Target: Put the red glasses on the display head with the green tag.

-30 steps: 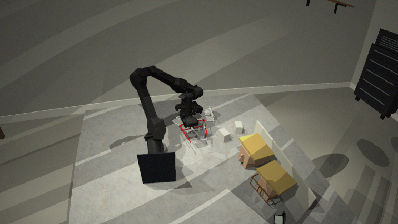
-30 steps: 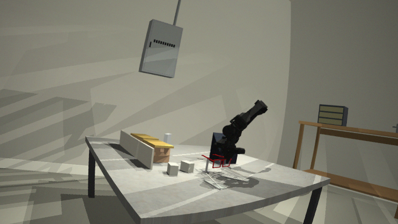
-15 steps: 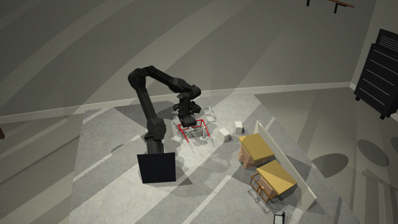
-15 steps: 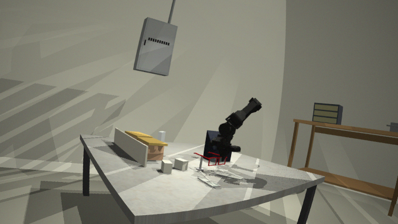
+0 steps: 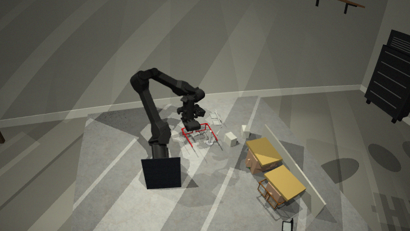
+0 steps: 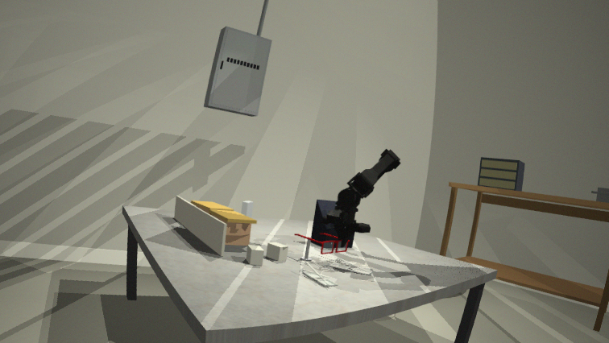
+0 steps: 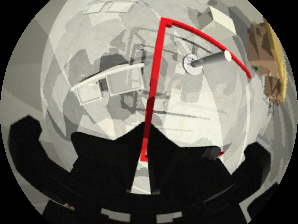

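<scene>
My gripper (image 5: 194,130) (image 7: 146,125) is shut on the red glasses (image 5: 212,132) (image 6: 327,253) (image 7: 156,70) at the front frame near the bridge. It holds them above the table, with both temples pointing away from the fingers. The head with the green tag (image 5: 253,165) (image 6: 239,237) (image 7: 260,52) stands apart from them under a yellow top; its face is bare in the top view. The other head (image 5: 273,192) beside it wears brown-orange glasses (image 5: 267,196). The fingertips are hidden in the exterior view.
A short post (image 5: 210,135) (image 6: 307,249) (image 7: 211,59) on a round base stands below the red glasses. Pale glasses (image 6: 319,279) (image 7: 125,81) lie near it. Two white blocks (image 5: 230,139) (image 6: 254,255) stand between post and heads. A pale panel (image 6: 200,226) runs behind the heads.
</scene>
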`<state>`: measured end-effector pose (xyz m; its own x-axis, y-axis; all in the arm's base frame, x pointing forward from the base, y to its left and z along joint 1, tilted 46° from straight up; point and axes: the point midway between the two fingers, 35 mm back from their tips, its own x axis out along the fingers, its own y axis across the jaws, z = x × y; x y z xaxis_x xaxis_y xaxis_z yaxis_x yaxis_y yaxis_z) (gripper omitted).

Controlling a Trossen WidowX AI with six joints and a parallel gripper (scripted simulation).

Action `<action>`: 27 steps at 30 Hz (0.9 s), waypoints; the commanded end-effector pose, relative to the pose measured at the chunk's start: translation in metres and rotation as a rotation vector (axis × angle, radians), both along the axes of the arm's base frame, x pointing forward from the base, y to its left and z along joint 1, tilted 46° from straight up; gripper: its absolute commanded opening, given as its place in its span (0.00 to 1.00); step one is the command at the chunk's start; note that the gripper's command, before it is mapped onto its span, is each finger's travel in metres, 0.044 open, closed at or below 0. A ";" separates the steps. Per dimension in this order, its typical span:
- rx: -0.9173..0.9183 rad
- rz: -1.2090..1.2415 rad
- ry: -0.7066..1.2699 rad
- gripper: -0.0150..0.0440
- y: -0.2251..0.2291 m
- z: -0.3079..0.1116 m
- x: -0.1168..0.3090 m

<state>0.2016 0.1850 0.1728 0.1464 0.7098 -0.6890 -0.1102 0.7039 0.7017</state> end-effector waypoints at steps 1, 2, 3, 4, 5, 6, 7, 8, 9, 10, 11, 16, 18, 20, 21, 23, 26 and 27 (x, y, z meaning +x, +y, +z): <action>-0.001 -0.003 0.002 0.25 0.000 -0.001 -0.004; -0.001 -0.003 0.002 0.25 0.000 -0.001 -0.004; -0.001 -0.003 0.002 0.25 0.000 -0.001 -0.005; -0.001 -0.003 0.002 0.25 0.001 -0.001 -0.005; -0.001 -0.003 0.002 0.25 0.001 -0.001 -0.006; -0.001 -0.003 0.002 0.25 0.001 -0.001 -0.006; -0.001 -0.003 0.002 0.25 0.001 -0.001 -0.007; -0.001 -0.003 0.002 0.25 0.001 -0.001 -0.007; -0.001 -0.003 0.002 0.25 0.001 -0.001 -0.007; -0.001 -0.003 0.002 0.25 0.001 -0.001 -0.007; -0.001 -0.003 0.002 0.25 0.001 -0.001 -0.006; -0.001 -0.003 0.002 0.25 0.001 -0.001 -0.006; -0.001 -0.003 0.002 0.25 0.001 -0.001 -0.006; -0.001 -0.003 0.002 0.25 0.001 -0.001 -0.006; -0.001 -0.003 0.002 0.25 0.001 -0.001 -0.006; -0.001 -0.003 0.002 0.25 0.001 -0.001 -0.006; -0.001 -0.003 0.002 0.25 0.001 -0.001 -0.005; -0.001 -0.003 0.002 0.25 0.001 -0.001 -0.005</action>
<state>0.1959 0.1858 0.1723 0.1466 0.7098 -0.6890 -0.1123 0.7040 0.7013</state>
